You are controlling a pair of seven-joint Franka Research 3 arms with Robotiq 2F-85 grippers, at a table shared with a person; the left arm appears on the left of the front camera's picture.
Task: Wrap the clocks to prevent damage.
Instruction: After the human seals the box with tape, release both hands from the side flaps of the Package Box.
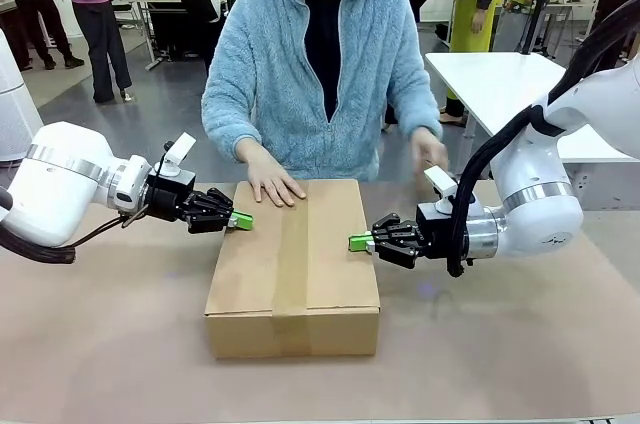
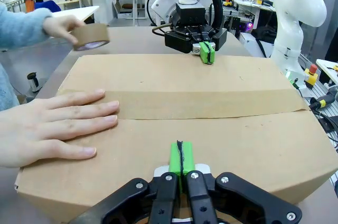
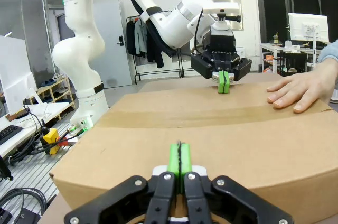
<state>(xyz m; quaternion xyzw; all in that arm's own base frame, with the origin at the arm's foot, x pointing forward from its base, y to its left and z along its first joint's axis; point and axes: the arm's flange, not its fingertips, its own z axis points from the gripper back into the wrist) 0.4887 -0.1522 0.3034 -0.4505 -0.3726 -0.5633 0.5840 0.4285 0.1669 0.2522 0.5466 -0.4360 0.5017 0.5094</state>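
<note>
Left hand [image 1: 240,221]: green pads pressed together, pinching nothing, tip touching the left top edge of the cardboard box [image 1: 293,269].
Right hand [image 1: 360,242]: pads likewise pressed together and empty, tip pushing against the box's right top edge; the two are bracing the box from opposite sides.
Person's flat hand [image 1: 271,185]: lying palm-down on the far part of the lid, beside the taped seam [image 1: 291,259].
Person's other hand [image 2: 63,26]: holding a brown tape roll [image 2: 91,37] off the box's far corner.
Clocks: no clock or wrapped bundle visible; judging they are sitting inside the closed box, which is resting mid-surface [image 1: 110,344].
Risk, lid: if either hand is pushing harder than the other, the box is likely sliding or twisting, wrinkling any fresh tape.
Risk, crush: narrow tips bearing on the edge could be denting the cardboard inward.
Risk, contact: the person's fingers are working near the left hand's tip.
View difference: the left wrist view is showing the tape roll clearly; the front view is giving only a blurred hand there. The right wrist view is showing the left hand's closed pads head-on.
</note>
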